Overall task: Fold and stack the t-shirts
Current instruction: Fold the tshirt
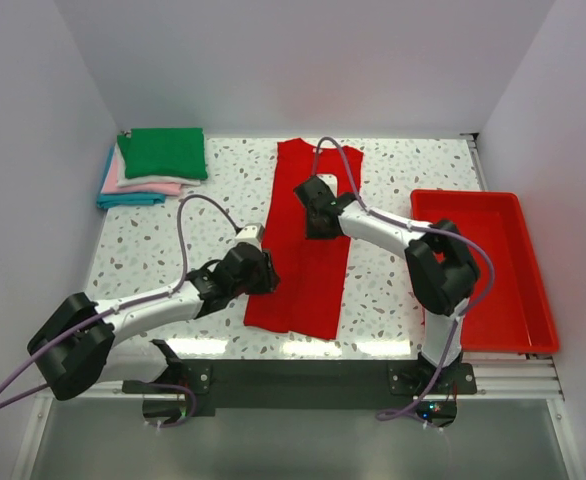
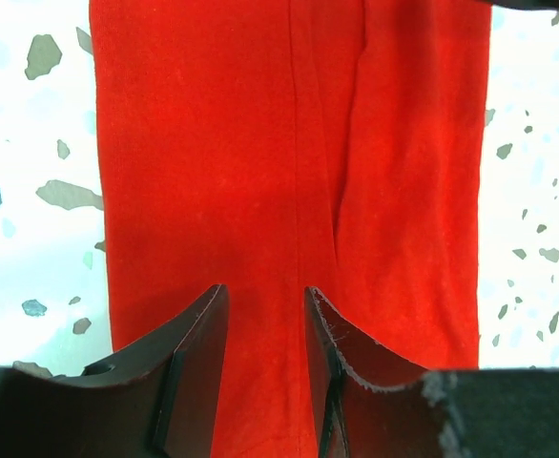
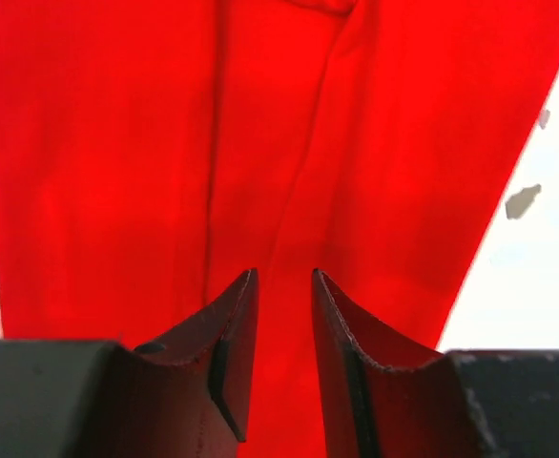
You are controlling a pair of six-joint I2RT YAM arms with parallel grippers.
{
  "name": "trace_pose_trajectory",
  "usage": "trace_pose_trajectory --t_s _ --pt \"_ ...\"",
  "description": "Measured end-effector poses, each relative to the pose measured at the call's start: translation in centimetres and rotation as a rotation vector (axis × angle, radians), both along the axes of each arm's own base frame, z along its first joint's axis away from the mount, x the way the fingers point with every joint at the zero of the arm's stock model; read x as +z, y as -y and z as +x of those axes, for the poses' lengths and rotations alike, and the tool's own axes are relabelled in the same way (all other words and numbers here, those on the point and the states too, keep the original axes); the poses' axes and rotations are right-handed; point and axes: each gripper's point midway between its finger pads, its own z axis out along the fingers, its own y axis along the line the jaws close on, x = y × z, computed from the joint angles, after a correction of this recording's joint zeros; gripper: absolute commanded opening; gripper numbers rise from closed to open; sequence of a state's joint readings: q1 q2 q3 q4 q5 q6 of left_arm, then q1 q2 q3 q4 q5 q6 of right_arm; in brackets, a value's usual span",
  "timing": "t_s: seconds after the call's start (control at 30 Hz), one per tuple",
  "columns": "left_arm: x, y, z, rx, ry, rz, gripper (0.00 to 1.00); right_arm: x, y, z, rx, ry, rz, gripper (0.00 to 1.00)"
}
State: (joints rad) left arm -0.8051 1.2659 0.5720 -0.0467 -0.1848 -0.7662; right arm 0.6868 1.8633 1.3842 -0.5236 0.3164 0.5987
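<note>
Top external view: red t-shirt (image 1: 311, 288) lies centre as a long strip, folded stack (image 1: 161, 160) far left | left gripper (image 2: 265, 296), right gripper (image 3: 284, 279): jaws parted above cloth, nothing pinched | likely best: pinch all layers squarely, fold ends evenly.

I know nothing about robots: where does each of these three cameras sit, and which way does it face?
Top external: fixed above and behind the arms, looking down on the table and red t-shirt; the left arm and right arm both show.
Left wrist: rides the left arm's wrist, looking close along the t-shirt; left jaws, apart, at the bottom.
Right wrist: rides the right arm's wrist, close over the same t-shirt; right jaws, apart, at the bottom.
Shared: every view shows the red t-shirt.
</note>
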Motion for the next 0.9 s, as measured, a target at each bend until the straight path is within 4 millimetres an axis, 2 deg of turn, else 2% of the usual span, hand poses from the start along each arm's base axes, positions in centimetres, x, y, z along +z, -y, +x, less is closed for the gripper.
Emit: trace_pose_trajectory --t_s 0.13,0.23,0.5,0.9 --pt "0.5 0.0 -0.3 -0.009 0.008 -0.019 0.42 -2.7 -0.1 1.1 -0.03 -0.027 -0.056 0.33" --pt "0.8 0.2 -0.3 -0.016 0.015 -0.032 0.42 -3.5 -0.1 1.7 -0.042 -0.03 -0.082 0.33" --pt "0.9 0.2 -0.3 -0.031 0.021 -0.026 0.42 -3.7 -0.3 3.2 -0.069 -0.009 -0.113 0.3" --pt "0.2 -0.1 -0.6 -0.037 0.018 -0.014 0.42 -4.2 0.2 2.8 -0.08 -0.024 -0.13 0.29"
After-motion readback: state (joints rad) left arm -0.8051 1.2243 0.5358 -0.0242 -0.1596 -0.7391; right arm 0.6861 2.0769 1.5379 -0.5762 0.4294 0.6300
